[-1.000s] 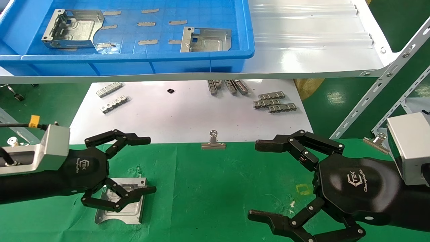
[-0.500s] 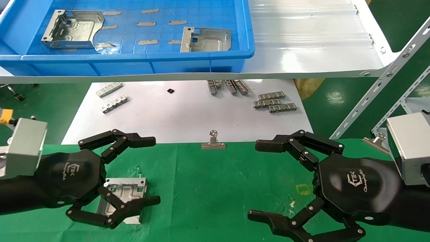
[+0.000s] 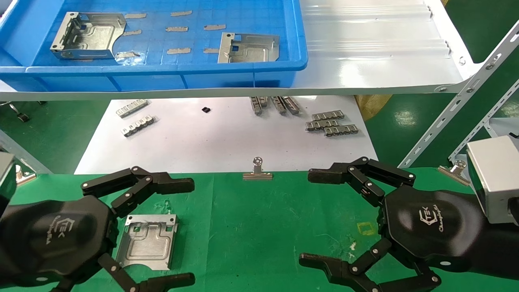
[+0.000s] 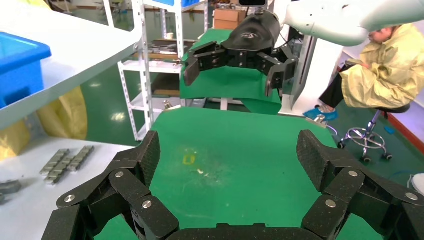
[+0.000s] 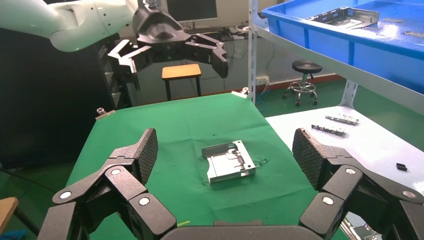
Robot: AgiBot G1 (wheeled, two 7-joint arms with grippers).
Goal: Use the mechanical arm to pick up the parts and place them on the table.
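The blue plastic tray (image 3: 243,69) at twelve o'clock holds two shiny silver stamped plates (image 3: 87,35); a third (image 3: 148,242) lies on the green cloth surface (image 3: 259,227), both black linkage grippers (image 3: 170,233) (image 3: 314,217) wide.

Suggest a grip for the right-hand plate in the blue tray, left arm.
Judging by the head view, that plate lies flat on the blue tray floor, with a holed flange along its left edge. Probably best from above, the left gripper's open fingers pinching that flange, since a flat sheet offers little else to clamp.
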